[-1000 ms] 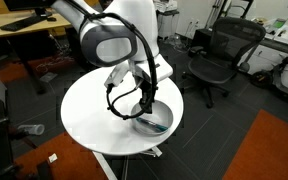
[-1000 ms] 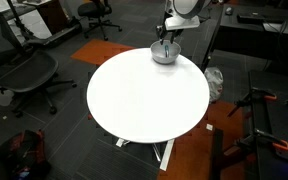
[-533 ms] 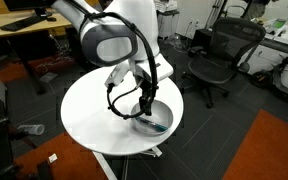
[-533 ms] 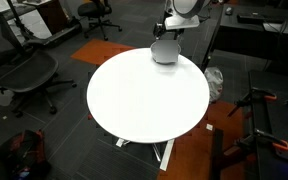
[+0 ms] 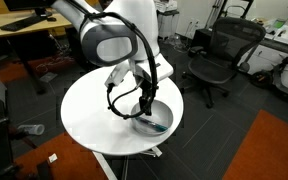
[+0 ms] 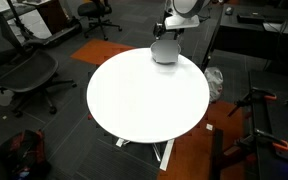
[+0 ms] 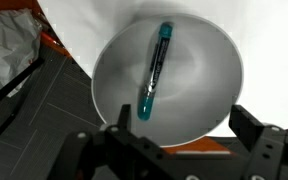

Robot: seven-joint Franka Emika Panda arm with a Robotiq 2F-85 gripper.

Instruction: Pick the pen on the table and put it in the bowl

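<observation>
The teal-green pen (image 7: 155, 70) lies loose inside the light grey bowl (image 7: 214, 100), running from the upper middle down toward the left. The bowl (image 5: 156, 119) stands near the edge of the round white table (image 5: 94, 115), also seen as the bowl (image 6: 164, 53) at the far rim of the table (image 6: 144, 95). My gripper (image 7: 180, 125) hangs just above the bowl with its dark fingers (image 7: 252, 128) spread wide and nothing between them. A sliver of the pen (image 5: 158, 126) shows in the bowl in an exterior view.
Black office chairs (image 5: 216, 55) (image 6: 24, 70) stand around the table. A wooden desk (image 5: 24, 25) sits at the back. An orange rug (image 5: 274, 150) covers part of the dark floor. Crumpled plastic (image 7: 9, 55) lies on the floor beside the table.
The jaws have opened wide and let the pen go; it now rests in the bowl. The arm itself has barely moved.
</observation>
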